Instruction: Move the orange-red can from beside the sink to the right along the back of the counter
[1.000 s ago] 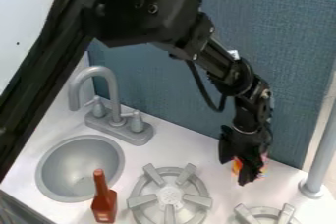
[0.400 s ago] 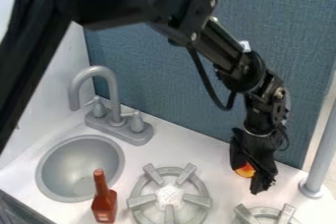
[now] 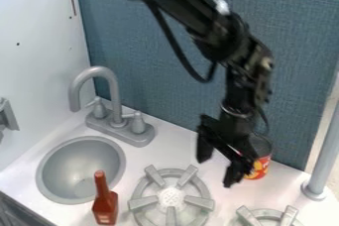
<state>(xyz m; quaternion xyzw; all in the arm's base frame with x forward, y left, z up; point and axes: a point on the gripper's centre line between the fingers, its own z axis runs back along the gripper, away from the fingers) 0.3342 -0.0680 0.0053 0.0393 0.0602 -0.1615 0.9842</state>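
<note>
The black gripper (image 3: 218,164) hangs over the counter between the left burner and the back panel, its two fingers spread open with bare white surface visible between them. Right behind it, on its right side, a red and yellow can (image 3: 261,160) with a grey top stands upright by the back panel. The gripper covers part of the can's left side; whether the two touch I cannot tell.
A grey burner (image 3: 171,197) lies left of and below the gripper, another burner (image 3: 268,215) at the bottom right. Further left are a sink (image 3: 53,170), a faucet (image 3: 112,91) and a red-brown bottle (image 3: 104,205). A grey post (image 3: 323,155) rises at the right.
From beside the panel at the right, the gripper has shifted left, uncovering much more of the can. The upper arm has swung up and out of the left side.
</note>
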